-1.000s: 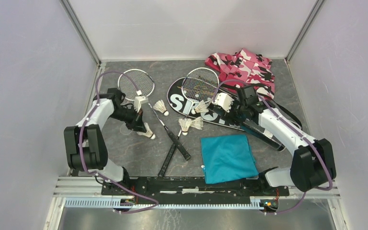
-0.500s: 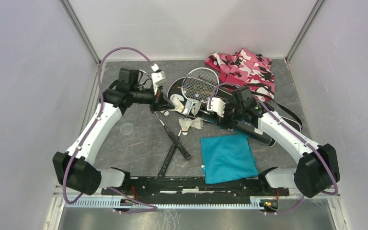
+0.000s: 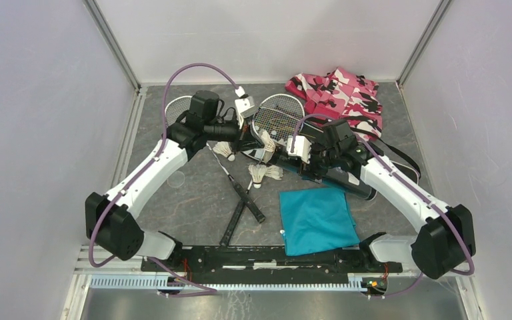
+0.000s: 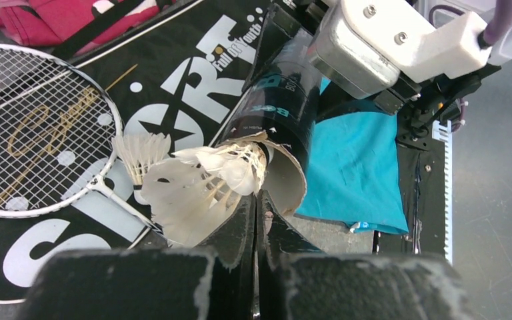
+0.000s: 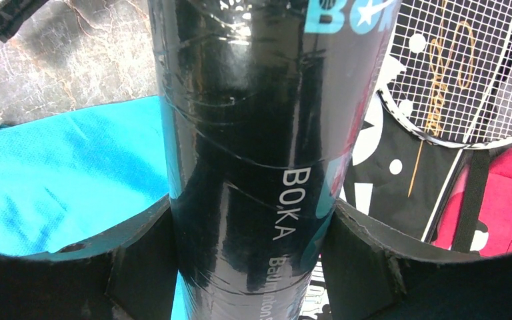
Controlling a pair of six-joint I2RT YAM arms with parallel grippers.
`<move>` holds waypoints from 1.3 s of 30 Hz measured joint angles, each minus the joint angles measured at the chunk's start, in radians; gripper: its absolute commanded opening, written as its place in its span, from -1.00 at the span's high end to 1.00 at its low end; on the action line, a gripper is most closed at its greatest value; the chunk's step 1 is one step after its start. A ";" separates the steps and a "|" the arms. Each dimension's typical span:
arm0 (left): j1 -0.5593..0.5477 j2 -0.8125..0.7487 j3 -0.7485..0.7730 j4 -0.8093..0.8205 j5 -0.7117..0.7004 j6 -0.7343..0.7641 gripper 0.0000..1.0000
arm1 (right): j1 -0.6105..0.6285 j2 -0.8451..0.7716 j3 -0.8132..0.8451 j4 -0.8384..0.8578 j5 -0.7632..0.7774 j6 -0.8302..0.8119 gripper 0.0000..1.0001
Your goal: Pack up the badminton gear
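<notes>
In the upper middle of the overhead view, the left gripper (image 4: 257,203) is pinching a white feather shuttlecock (image 4: 197,190) by the edge of its skirt, its two fingers pressed almost flat together. The shuttlecock is hanging clear of the table, its cork end sitting right at the open mouth of a long black cardboard tube (image 4: 277,113). The right gripper (image 5: 253,227) is clamping that tube around its middle, one padded finger on each side and the jaws standing wide to fit its girth. The tube is slanting from the middle of the frame down toward the right, above a black racquet-shaped bag lettered "SPORT" (image 4: 193,63), with a teal square cloth (image 3: 317,220) just below it.

One silver-headed, black-handled racquet (image 3: 279,115) is resting with its head on the bag. A second racquet (image 3: 180,107) is showing its head at upper left, partly behind the left arm. Their handles are crossing in the lower middle. A loose shuttlecock (image 3: 225,151) is lying just left of the bag. Two more shuttlecocks (image 3: 260,175) are lying below the tube's mouth, and another shuttlecock (image 4: 140,150) is lying on the bag beside the racquet head. Pink-and-black camouflage fabric (image 3: 340,93) is sitting bunched at upper right on the grey stone-patterned table (image 3: 193,200).
</notes>
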 measured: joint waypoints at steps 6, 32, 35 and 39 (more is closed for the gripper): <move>-0.021 0.005 -0.010 0.063 0.023 -0.040 0.72 | 0.000 -0.010 0.000 0.008 -0.019 0.007 0.50; -0.131 0.164 0.037 -0.011 0.270 0.002 -0.83 | -0.002 -0.025 0.013 0.031 -0.072 0.064 0.49; -0.131 0.161 0.061 -0.068 0.258 0.060 -0.99 | -0.002 -0.033 0.012 0.046 -0.053 0.068 0.47; -0.131 0.121 0.064 -0.124 0.198 0.112 -1.00 | -0.003 -0.057 0.003 0.046 -0.025 0.067 0.47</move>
